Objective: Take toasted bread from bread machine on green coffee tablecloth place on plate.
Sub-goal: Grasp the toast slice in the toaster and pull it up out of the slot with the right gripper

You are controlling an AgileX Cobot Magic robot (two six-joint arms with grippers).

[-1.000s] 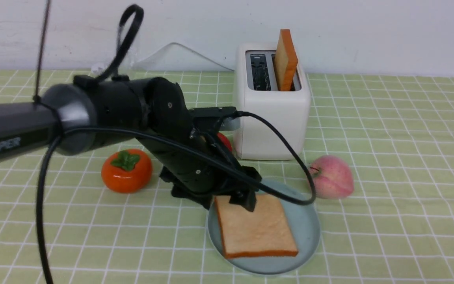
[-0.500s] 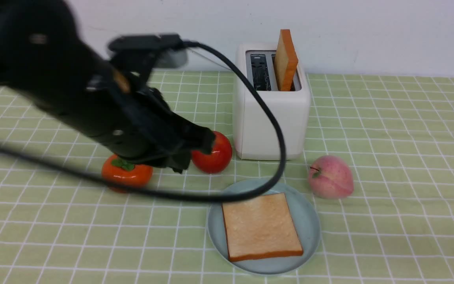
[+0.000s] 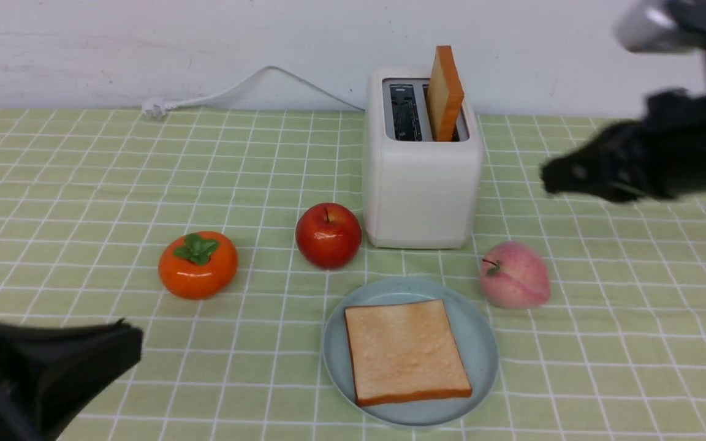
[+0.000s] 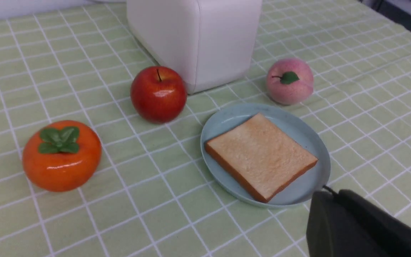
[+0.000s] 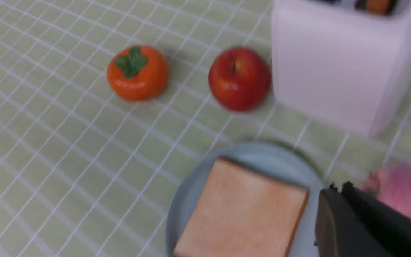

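Note:
The white bread machine (image 3: 420, 184) stands at the back middle of the green checked tablecloth (image 3: 635, 306). One toasted bread slice (image 3: 445, 92) stands upright in its right slot; the left slot is empty. The other slice (image 3: 405, 352) lies flat on the pale blue plate (image 3: 485, 343) in front of the toaster. My left gripper (image 3: 132, 343) is high at the near left, far from the plate; in the left wrist view (image 4: 328, 194) its jaws are together and empty. My right gripper (image 3: 549, 174), blurred, hangs right of the toaster; in its wrist view (image 5: 337, 187) its jaws are together and empty.
A red apple (image 3: 328, 236) sits against the toaster's front left corner. An orange persimmon (image 3: 197, 264) lies further left. A pink peach (image 3: 515, 274) lies right of the plate. The toaster's white cord (image 3: 255, 82) runs along the back wall.
My left arm let go of the slice on the plate and pulled back to the near left. My right arm moved from the near right corner to beside the toaster.

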